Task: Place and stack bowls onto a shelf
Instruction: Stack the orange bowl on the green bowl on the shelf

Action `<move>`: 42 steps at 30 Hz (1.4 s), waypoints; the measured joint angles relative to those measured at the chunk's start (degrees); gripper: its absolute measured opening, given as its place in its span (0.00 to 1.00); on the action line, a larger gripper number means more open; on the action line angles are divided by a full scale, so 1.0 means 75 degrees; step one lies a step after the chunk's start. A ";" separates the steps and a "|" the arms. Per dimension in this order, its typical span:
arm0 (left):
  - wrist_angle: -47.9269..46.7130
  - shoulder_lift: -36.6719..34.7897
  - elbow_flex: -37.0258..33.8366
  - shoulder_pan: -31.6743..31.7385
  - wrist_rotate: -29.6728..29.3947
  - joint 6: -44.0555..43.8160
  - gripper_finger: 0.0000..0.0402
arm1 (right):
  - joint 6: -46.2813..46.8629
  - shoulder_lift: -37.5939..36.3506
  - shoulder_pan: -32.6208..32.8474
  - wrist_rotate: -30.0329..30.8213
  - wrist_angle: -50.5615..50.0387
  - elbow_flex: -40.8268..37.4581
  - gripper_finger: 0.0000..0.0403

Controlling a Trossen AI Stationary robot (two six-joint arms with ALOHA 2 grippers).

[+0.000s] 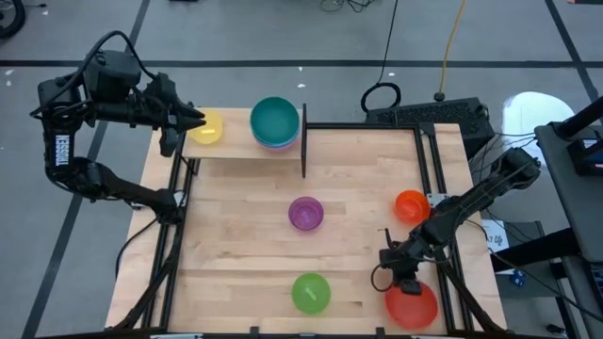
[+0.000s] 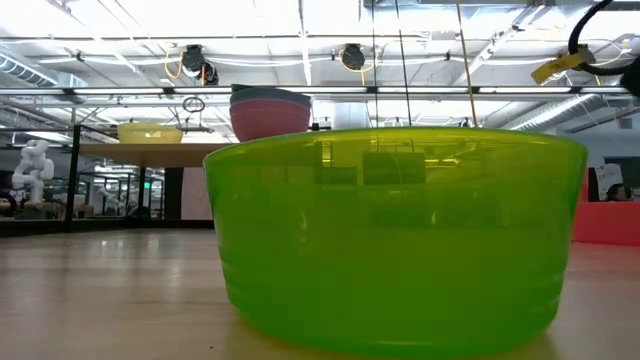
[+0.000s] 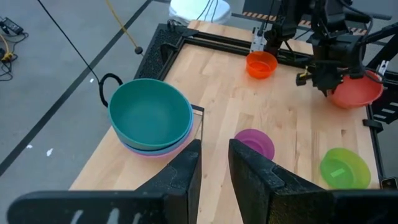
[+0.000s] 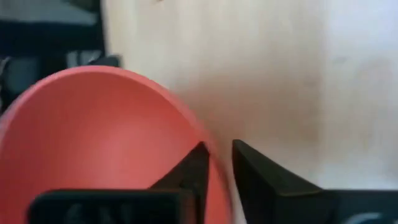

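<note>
Shelf (image 1: pixel 240 151) sits at the table's far left corner. On it: teal bowl (image 1: pixel 274 121) topping a nested stack, yellow bowl (image 1: pixel 207 127) alone beside it. The low view shows pink bowl (image 2: pixel 270 118) under a grey-blue rim in that stack, so three large bowls look shelved, plus yellow. My read: about half done.

Left on the table (image 1: pixel 236 235): purple bowl (image 1: pixel 305 213) mid-table, green bowl (image 1: pixel 311 292) near the front edge, orange bowl (image 1: pixel 411 205) at the right edge, red bowl (image 1: pixel 412 305) at the front right corner.

Right gripper (image 4: pixel 215 163) is at the red bowl: one finger inside the rim, the other outside, narrow gap between them, rim in it. Looks like a rim pinch closing (can't confirm contact on both sides, bowl not lifted).

Left gripper (image 3: pixel 214 165) hovers at the shelf's left end near yellow, fingers slightly apart, holding nothing.

View differences:
- High view gives the whole layout but hides the stack's lower bowls.
- Low view is mostly blocked by green, yet shows the stack's side profile.
- Left wrist view shows a pale rim under teal and the right arm over red.
- Only the right wrist view shows the fingers straddling the rim.
</note>
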 joint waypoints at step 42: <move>0.0000 0.0003 0.0000 0.0000 -0.1578 0.0096 0.21 | -0.7315 0.1143 -0.6962 0.3035 -0.3932 0.7550 0.00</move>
